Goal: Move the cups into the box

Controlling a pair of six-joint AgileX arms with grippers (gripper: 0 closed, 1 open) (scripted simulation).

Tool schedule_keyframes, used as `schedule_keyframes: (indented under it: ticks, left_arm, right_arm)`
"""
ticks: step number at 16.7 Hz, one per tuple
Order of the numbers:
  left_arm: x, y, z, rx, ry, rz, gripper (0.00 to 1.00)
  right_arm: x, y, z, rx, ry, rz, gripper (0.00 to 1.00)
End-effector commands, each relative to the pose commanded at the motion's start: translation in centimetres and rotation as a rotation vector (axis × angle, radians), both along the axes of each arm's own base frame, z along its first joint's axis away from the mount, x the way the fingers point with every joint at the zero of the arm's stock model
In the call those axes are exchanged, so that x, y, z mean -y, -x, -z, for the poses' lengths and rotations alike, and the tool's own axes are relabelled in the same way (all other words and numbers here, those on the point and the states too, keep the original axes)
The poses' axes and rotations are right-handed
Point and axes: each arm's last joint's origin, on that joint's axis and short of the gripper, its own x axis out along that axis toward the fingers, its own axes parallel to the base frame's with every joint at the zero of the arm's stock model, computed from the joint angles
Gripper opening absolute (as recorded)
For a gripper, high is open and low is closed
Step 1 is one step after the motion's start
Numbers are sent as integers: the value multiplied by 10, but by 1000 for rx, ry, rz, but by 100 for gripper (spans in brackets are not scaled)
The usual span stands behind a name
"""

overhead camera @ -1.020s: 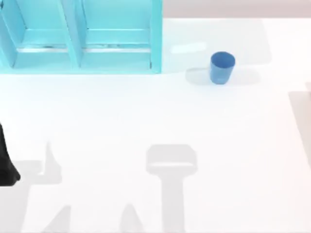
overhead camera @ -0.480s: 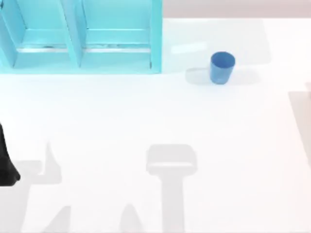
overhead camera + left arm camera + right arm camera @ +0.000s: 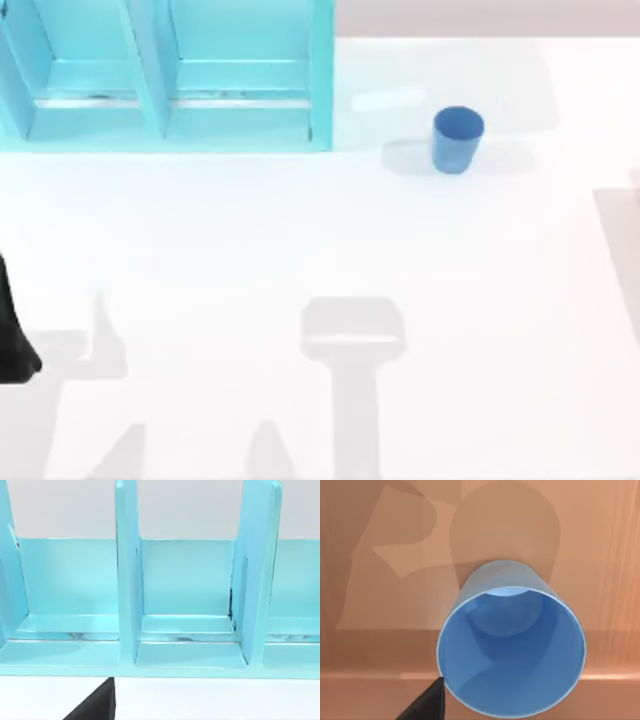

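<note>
Well, your right gripper sits just beside a blue cup whose mouth faces the wrist camera, over a brown surface. Whether it grips, you cannot tell. Your left gripper faces the compartmented light-blue box, its state equally unclear. A second blue cup stands upright, right of that box.
</note>
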Motion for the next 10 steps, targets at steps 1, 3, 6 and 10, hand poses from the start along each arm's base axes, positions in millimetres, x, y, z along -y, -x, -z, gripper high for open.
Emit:
schedule_keyframes:
  ticks: [1,3,6,10]
  left_arm:
    - [0,0,0,0,0,0,100]
    - [0,0,0,0,0,0,100]
    - [0,0,0,0,0,0,100]
    - [0,0,0,0,0,0,100]
  right_arm:
    - [0,0,0,0,0,0,100]
    - [0,0,0,0,0,1,100]
    - [2,-1,-9,0,-4,-1,100]
    - [6,-3,-52,1,-5,10,100]
